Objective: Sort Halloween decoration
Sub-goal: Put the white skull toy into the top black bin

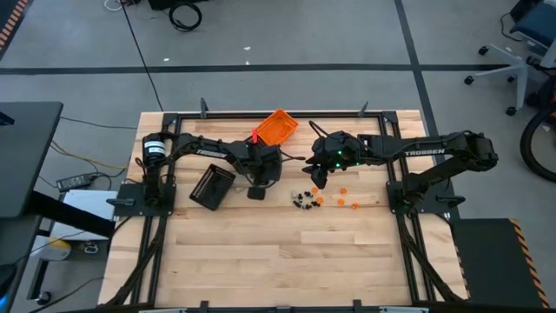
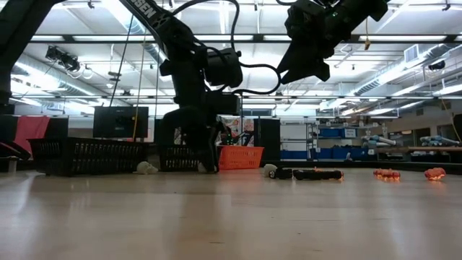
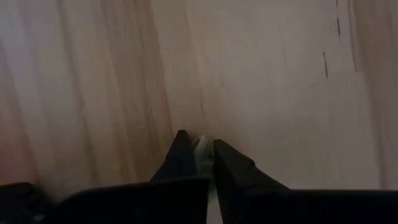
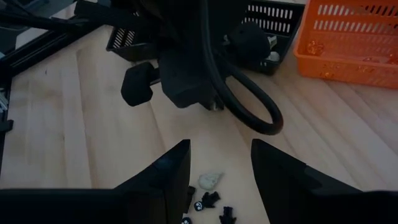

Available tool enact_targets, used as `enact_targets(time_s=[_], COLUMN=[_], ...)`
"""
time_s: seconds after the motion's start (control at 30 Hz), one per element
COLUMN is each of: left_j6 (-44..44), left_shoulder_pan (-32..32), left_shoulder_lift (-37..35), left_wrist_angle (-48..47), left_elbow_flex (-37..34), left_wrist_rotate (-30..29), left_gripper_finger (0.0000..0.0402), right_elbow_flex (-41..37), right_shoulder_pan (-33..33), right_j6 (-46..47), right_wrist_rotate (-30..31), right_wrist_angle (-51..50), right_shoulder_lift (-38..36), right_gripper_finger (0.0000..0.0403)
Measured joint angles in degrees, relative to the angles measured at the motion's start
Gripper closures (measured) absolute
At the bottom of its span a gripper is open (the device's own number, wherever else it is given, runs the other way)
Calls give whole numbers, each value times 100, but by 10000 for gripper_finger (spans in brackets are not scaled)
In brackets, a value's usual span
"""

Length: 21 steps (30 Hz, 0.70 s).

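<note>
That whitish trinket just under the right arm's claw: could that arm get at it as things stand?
Probably yes. The right gripper hangs open almost directly above the whitish trinket, with nothing between them. The black trinkets beside it lie close, so it might catch one too.

From above, we cannot make out the shapes of the trinkets (image 1: 323, 199) scattered on the table (image 1: 261, 261); they read only as black and orange specks. The left gripper (image 1: 256, 193) covers whatever lies under it there. In the left wrist view we see just a sliver of a whitish trinket (image 3: 201, 148) pinched between the dark fingers (image 3: 181, 157), the rest buried, and the wood around it is blurred. In the right wrist view, the black trinkets (image 4: 210, 200) are partly cut off by the frame edge, and the orange tray (image 4: 348, 40) runs out of frame. In the low view, the right gripper (image 2: 312, 68) is cropped above.
</note>
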Motion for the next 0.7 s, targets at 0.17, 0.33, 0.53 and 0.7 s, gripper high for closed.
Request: enact_targets(time_s=[0.17, 0.33, 0.53, 0.7], left_j6=[-164, -200, -229, -342], left_shoulder_pan=[0, -2, -7, -28], left_shoulder_lift=[-90, -116, -138, -212], left_wrist_angle=[-13, -419, -441, -444], left_elbow_flex=[-1, 186, 304, 323], left_wrist_rotate=[-22, -88, -93, -107], left_gripper_finger=[401, 401, 400, 400], right_elbow_flex=[0, 0, 0, 0], right_shoulder_pan=[0, 0, 1, 0], right_j6=[-2, -2, -2, 7], right_wrist_rotate=[0, 0, 0, 0], right_wrist_angle=[-2, -6, -11, -13], right_shoulder_lift=[0, 0, 0, 0], right_gripper_finger=[230, 230, 230, 230])
